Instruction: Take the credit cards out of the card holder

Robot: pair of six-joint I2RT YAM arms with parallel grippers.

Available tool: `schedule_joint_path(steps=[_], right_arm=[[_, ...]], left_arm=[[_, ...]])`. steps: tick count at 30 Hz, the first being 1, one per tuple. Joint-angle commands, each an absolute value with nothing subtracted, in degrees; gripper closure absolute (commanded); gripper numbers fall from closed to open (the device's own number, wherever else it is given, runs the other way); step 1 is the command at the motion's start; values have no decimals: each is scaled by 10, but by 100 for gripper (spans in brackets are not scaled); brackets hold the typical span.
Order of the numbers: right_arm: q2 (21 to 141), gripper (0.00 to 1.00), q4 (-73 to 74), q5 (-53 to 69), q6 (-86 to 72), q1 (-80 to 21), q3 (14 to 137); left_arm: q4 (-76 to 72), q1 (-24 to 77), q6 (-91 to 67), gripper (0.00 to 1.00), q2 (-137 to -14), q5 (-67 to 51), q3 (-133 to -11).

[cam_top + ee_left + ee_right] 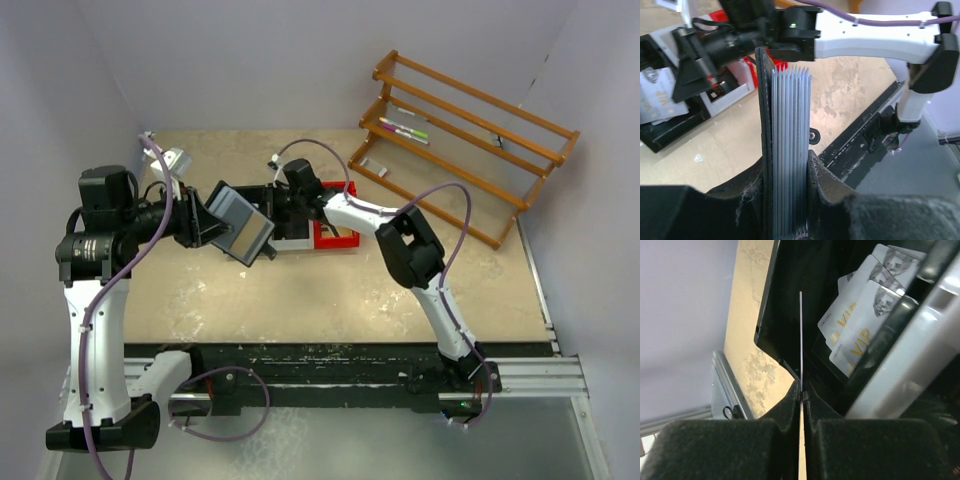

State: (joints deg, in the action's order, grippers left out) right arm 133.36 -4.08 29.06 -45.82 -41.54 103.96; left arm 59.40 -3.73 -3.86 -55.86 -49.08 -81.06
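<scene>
My left gripper (213, 222) is shut on the card holder (240, 226), a black wallet held open above the table. In the left wrist view the gripper (790, 200) clamps its black cover (764, 115) and a fan of grey-blue leaves (791, 130), with the round snap (812, 135) beside them. My right gripper (277, 208) is just right of the holder. In the right wrist view it (801, 390) is shut on one thin card (801, 330), seen edge-on over the black tray (765, 315). Several white VIP cards (860, 325) lie in that tray.
Joined black, white (292, 241) and red (337, 237) trays sit mid-table under the right wrist. The tray's cards also show in the left wrist view (655, 100). A wooden rack (465, 130) with pens (403, 130) stands at the back right.
</scene>
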Motion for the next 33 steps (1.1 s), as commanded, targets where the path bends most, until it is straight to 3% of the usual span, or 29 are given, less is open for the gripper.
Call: schedule_joint_path(steps=[1, 7, 9, 11, 14, 17, 24, 29, 33], right_arm=[[1339, 100, -31, 293, -459, -426, 1100], [1348, 98, -1, 273, -453, -428, 1107], [1342, 87, 8, 263, -447, -427, 1100], [1329, 71, 9, 255, -443, -427, 1089], [1304, 59, 14, 248, -434, -427, 1077], [1275, 54, 27, 239, -426, -427, 1076], [1129, 42, 22, 228, -409, -427, 1026], [968, 20, -39, 256, -417, -423, 917], [858, 10, -116, 286, -460, -418, 795]], left_arm=[[569, -39, -53, 89, -548, -577, -812], [569, -39, -59, 89, -543, -603, -806], [567, -39, -59, 89, -541, -615, -806], [566, -39, -61, 89, -542, -628, -808], [567, -39, -63, 89, -543, -641, -812], [572, -39, -60, 89, -544, -642, -815], [573, -39, -58, 89, -548, -644, -817], [577, -39, -48, 89, -547, -658, -812], [588, -39, -32, 89, -549, -675, -806]])
